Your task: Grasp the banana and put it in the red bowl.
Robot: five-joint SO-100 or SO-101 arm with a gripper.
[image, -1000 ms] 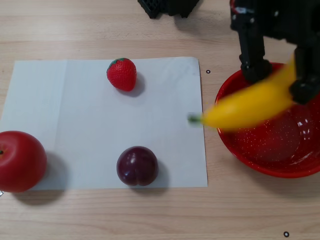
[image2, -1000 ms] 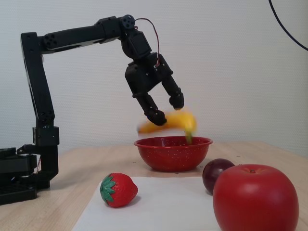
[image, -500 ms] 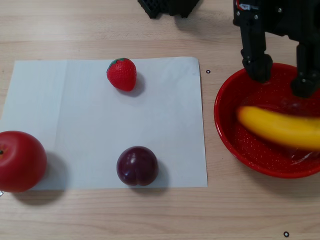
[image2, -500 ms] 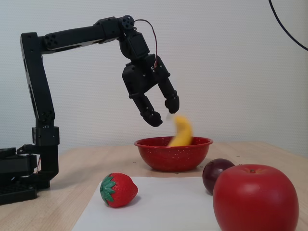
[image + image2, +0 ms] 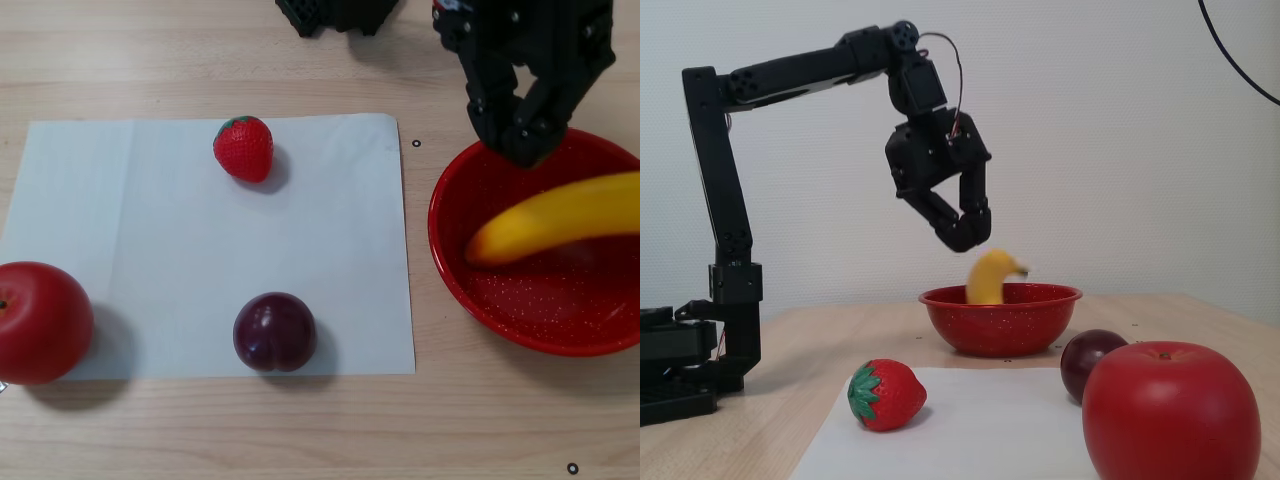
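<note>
Inside the red bowl (image 5: pixel 540 330), the banana (image 5: pixel 560 220) lies just below the emptied, nearly closed end effector (image 5: pixel 968 236), its long axis crossing toward the bowl's right rim.

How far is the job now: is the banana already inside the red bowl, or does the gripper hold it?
Nearly finished. The banana lies in the red bowl, blurred, so it may not have settled. The gripper holds nothing: it hangs above the bowl's rim with its fingertips together, apart from the banana. What seems left is for the banana to rest and the arm to pull away.
</note>
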